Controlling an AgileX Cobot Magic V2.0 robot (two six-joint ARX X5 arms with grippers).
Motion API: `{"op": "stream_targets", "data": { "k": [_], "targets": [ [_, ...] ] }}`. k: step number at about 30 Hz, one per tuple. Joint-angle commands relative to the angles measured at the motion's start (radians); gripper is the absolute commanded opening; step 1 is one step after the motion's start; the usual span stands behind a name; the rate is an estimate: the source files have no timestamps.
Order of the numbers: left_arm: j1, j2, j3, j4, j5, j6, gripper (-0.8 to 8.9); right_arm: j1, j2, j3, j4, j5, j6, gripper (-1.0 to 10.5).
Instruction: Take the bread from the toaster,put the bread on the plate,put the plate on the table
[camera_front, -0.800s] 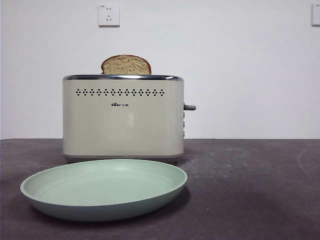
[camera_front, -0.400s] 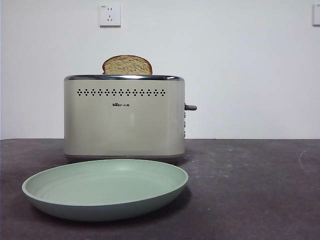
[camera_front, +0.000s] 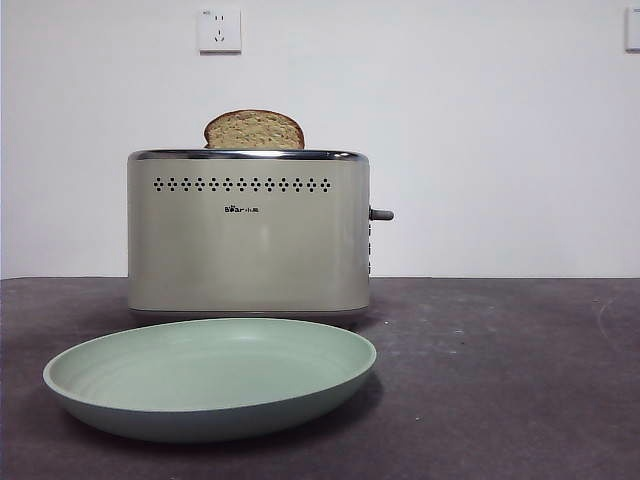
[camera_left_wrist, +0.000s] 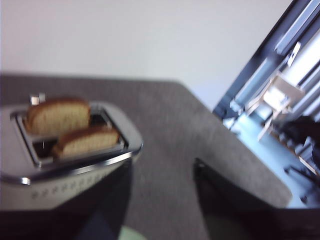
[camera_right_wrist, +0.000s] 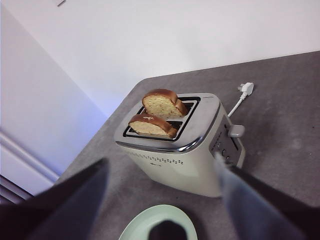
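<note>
White wall backs the dark grey table (camera_front: 500, 380). Both grippers, left (camera_left_wrist: 162, 200) and right (camera_right_wrist: 162, 200), hang wide apart, holding nothing. At frame centre-left the bread (camera_front: 254, 130) stands in the cream toaster (camera_front: 248, 240), beside a second slice (camera_right_wrist: 150, 125); the mint plate (camera_front: 210, 378) lies lower left.

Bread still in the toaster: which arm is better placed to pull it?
Right, marginally. The right gripper hangs open, with the toaster and both slices centred between its jaws. The left gripper is open too, but the toaster sits off to one side. Neither touches the bread.
</note>
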Motion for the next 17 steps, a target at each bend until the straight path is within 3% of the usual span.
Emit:
{"op": "stream_targets", "data": {
  "k": [1,3,6,11,17],
  "targets": [
    [-0.004,0.06,0.037,-0.008,0.058,0.085,4.42,0.002,-0.003,0.007,0.006,-0.008,-0.009,4.1],
    [-0.006,0.124,0.08,-0.009,0.111,0.123,3.78,0.002,-0.003,0.007,0.006,-0.027,-0.012,4.1],
    [-0.011,0.258,0.192,-0.036,0.166,0.167,3.73,0.002,-0.003,0.007,0.006,-0.027,-0.012,4.1],
    [-0.031,0.519,0.474,-0.212,0.161,0.344,3.77,0.002,-0.003,0.007,0.005,-0.027,-0.011,4.1],
    [-0.089,0.759,0.768,-0.383,-0.083,0.638,3.77,0.002,-0.003,0.007,0.005,-0.027,-0.012,4.1]
  ]
}}
